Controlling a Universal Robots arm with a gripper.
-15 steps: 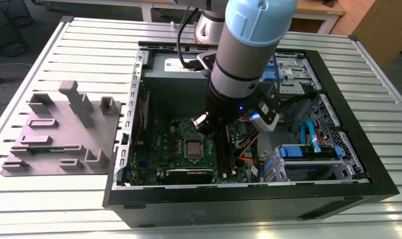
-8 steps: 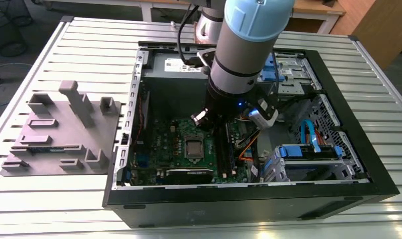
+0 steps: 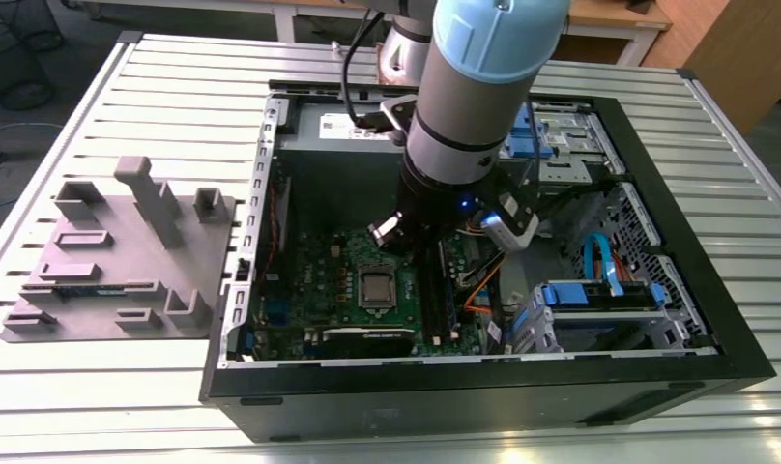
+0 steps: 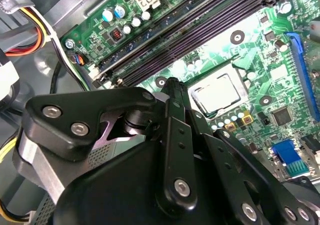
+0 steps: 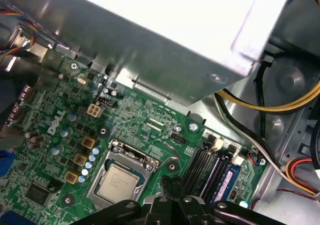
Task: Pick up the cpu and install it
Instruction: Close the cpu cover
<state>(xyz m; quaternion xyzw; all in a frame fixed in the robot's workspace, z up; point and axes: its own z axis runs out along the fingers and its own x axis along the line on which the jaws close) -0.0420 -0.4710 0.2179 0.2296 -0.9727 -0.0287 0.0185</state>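
You'll see the cpu (image 3: 378,287) lying flat in the socket on the green motherboard (image 3: 316,280), just below centre of the exterior view, inside the open pc case (image 3: 700,319). In the second wrist view the gripper (image 4: 171,85) hangs over the board near the cpu (image 4: 217,92), fingers pinched together w/ nothing between them.

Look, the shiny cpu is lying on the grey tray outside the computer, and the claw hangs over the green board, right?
Not quite. The cpu is not on the grey tray; it sits in the socket on the green motherboard inside the computer case, as the first wrist view shows. The claw does hang over that board.
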